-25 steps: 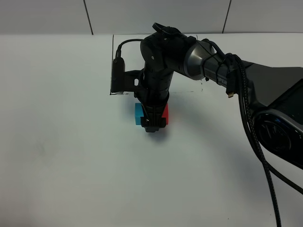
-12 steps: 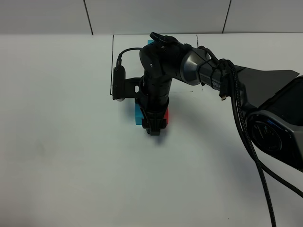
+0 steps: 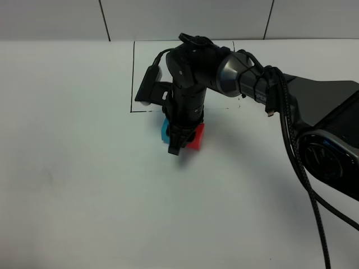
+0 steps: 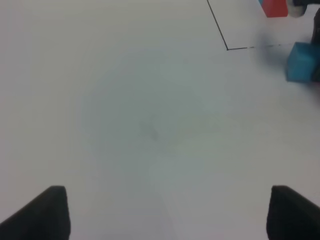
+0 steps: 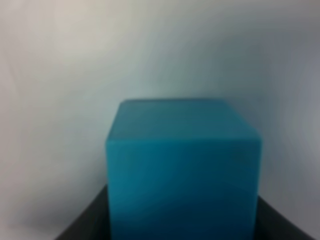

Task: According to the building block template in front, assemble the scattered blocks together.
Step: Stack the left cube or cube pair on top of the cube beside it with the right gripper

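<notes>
White table (image 3: pixel 84 185); blue block (image 5: pixel 182 170) between right jaws.

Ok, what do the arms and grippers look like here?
The right arm is built of rounded black and dark grey segments, with a black braided cable running along it and a small camera box at the wrist. The right gripper is black. The left gripper shows only two dark fingertips.

Light: bright, even | shadows: soft | blue block (image 5: pixel 183 170) — blurred close-up
</notes>
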Controlling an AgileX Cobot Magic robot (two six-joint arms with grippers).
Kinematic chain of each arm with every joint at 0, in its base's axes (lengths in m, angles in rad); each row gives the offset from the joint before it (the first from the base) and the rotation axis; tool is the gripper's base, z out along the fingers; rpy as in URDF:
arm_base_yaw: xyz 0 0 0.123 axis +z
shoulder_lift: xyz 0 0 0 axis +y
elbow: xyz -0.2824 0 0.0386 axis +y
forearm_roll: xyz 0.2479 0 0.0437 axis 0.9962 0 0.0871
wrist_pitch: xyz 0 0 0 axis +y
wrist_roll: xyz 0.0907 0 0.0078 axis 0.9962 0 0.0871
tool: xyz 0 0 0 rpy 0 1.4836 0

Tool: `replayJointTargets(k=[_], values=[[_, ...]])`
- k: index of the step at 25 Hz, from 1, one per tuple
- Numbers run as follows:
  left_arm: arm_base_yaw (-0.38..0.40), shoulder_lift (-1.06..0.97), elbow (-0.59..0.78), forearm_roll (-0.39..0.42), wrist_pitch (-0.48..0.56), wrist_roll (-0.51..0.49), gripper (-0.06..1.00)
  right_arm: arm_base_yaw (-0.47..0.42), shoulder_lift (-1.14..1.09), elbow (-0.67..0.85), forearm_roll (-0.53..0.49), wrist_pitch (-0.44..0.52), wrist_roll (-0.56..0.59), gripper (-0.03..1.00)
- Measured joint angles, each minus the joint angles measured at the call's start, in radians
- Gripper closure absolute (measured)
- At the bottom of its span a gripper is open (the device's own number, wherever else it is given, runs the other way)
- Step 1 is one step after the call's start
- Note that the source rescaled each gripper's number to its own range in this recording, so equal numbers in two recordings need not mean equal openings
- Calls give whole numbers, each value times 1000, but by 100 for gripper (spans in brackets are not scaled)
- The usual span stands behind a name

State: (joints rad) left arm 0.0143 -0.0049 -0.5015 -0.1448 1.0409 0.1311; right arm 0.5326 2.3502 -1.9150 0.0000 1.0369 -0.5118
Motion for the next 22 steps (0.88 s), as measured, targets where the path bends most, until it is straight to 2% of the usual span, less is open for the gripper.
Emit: replayJointTargets(k=[2,5,8,10,12,22], values=[[0,0,0,0,0,0,26,0,-37,0,0,19,243,95],[0,0,0,0,0,0,26,0,-62,-3,0,38,734,95],[0,0,0,0,0,-1,26,0,-59,-1,0,45,1090,95],[0,0,0,0,0,-1,26,0,-57,-1,-14,44,1182,95],[0,0,0,0,0,-1,26,0,-55,-1,-34,43,1220,95],[0,0,0,-1,0,-1,26,11,12,0,-26,42,1233,95]])
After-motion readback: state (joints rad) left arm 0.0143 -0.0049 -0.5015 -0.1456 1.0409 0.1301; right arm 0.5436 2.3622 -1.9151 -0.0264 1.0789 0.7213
